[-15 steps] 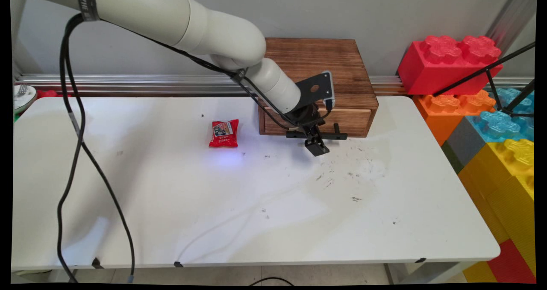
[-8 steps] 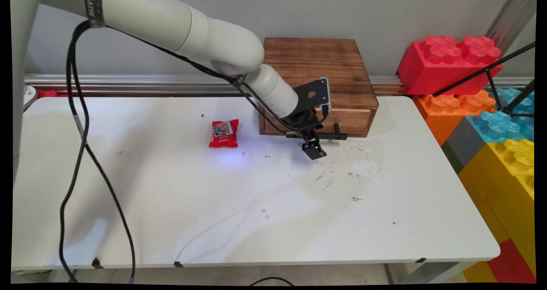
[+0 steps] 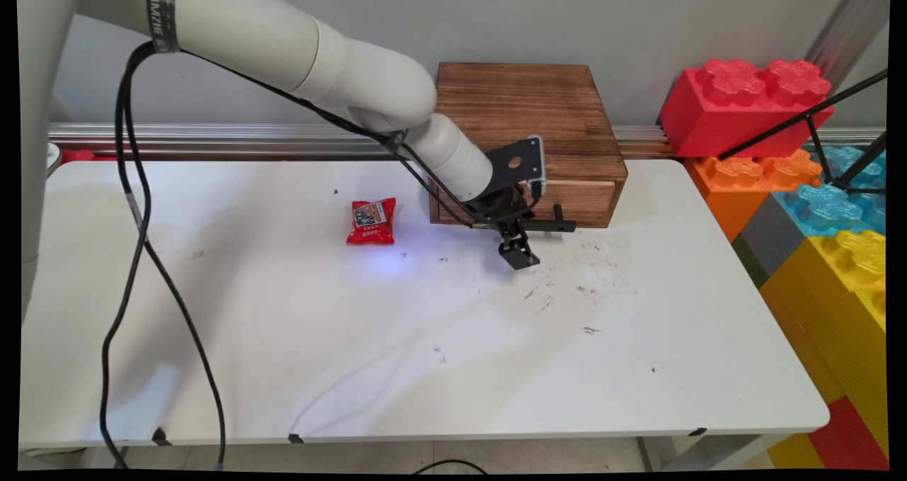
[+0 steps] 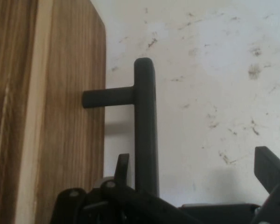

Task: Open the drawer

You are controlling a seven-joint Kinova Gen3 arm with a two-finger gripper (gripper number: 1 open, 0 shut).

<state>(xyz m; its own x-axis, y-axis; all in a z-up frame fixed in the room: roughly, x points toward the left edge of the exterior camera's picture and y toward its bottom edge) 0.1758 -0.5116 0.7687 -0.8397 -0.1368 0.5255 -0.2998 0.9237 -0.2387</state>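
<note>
At drawer front of wooden box: gripper spread apart around black handle, not clenched; drawer looks closed.

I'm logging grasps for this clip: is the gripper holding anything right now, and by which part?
Nothing is held. The gripper is open around the drawer's black bar handle, one finger behind it, the other well clear.

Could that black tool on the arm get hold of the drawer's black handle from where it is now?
Probably yes. The tool hangs open right at the drawer handle, one finger between bar and drawer front, the other out over the table. Nothing blocks it.
</note>
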